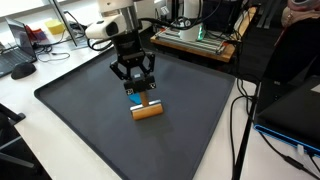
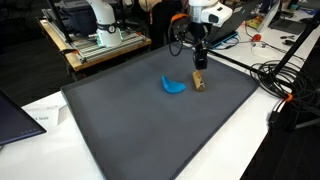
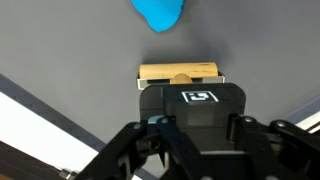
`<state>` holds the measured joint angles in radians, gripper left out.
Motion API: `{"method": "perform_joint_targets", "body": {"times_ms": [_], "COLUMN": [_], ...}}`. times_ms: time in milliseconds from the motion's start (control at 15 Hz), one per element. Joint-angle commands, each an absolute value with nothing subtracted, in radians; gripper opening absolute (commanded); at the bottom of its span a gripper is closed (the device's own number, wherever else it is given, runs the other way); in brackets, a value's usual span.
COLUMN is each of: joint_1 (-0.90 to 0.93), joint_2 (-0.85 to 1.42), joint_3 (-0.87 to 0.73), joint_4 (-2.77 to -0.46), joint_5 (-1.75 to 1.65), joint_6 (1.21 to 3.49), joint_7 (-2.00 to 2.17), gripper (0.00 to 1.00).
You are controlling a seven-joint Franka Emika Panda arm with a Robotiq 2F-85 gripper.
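Most of the desk (image 2: 130, 130) mat is wide open. Only blocker: blue cloth (image 2: 173, 85) just beside the held wooden roller at 9 o'clock.

Arm (image 2: 200, 15): white Panda, enters from the far side in both exterior views, bent over, wrist pointing straight down.
Wrist (image 1: 128, 45): black housing, vertical, directly above the gripper.
Gripper (image 1: 134, 88): black Robotiq, pointing down, low over the surface; in an exterior view it sits right of centre.
Jaws: linkages spread in an exterior view; fingertips gripping the wooden roller's handle; width of the fingertip gap cannot be determined.
Wrist view: gripper body (image 3: 200, 110) fills the lower frame, linkages to either side; fingertips hidden behind the body.
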<state>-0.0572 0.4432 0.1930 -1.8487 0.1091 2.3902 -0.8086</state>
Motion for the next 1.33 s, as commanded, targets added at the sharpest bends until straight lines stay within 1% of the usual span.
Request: {"method": "perform_joint_targets", "body": {"times_ms": [0,200,400,600,800,1267], "joint_1": [-0.055,-0.065,-0.057,-0.047,-0.042,-0.034], "joint_2": [0.415,0.382,0.347,0.328,0.319,0.325], "joint_3": [0.191,0.199,0.183,0.156,0.120,0.043], "joint_4": [-1.818,-1.807,-1.805,-1.790,-1.762,-1.668], "joint_5": [0.151,0.200,0.236,0.214,0.178,0.112], "joint_6": [2.255,2.185,2.188,2.204,2.171,2.046], "joint_7": [-0.717,-0.681,-0.611,-0.493,-0.368,-0.132], "gripper": [0.22,0.22,0.22,0.22,0.22,0.22]}}
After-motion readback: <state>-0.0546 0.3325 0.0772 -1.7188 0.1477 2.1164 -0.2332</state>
